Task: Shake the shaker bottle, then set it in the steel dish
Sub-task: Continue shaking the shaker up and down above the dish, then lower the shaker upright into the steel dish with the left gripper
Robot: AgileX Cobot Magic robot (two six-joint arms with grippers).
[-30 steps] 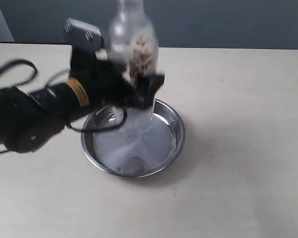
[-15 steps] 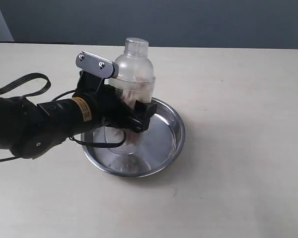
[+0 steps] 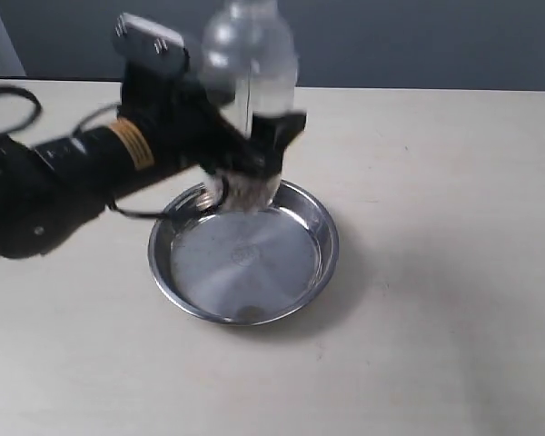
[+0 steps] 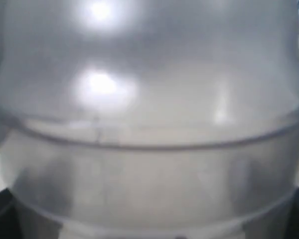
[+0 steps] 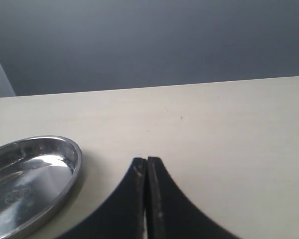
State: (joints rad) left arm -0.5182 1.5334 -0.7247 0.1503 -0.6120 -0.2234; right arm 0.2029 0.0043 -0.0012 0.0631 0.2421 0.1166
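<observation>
Shaker bottle (image 3: 250, 68) lifted above steel dish (image 3: 295, 272) — stamp (image 3: 243, 255) blurred, unreadable.

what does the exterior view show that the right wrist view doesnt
Only the exterior view: the left end effector gripping the shaker bottle, which is blurred and raised over the back of the steel dish, with brown granules at the bottle's bottom. It also shows most of the dish's round rim.

Only the right wrist view: the right end effector, its fingers pressed together with nothing between them.

Both: the steel dish, with nothing in it, on the pale table, with the dark wall behind.
</observation>
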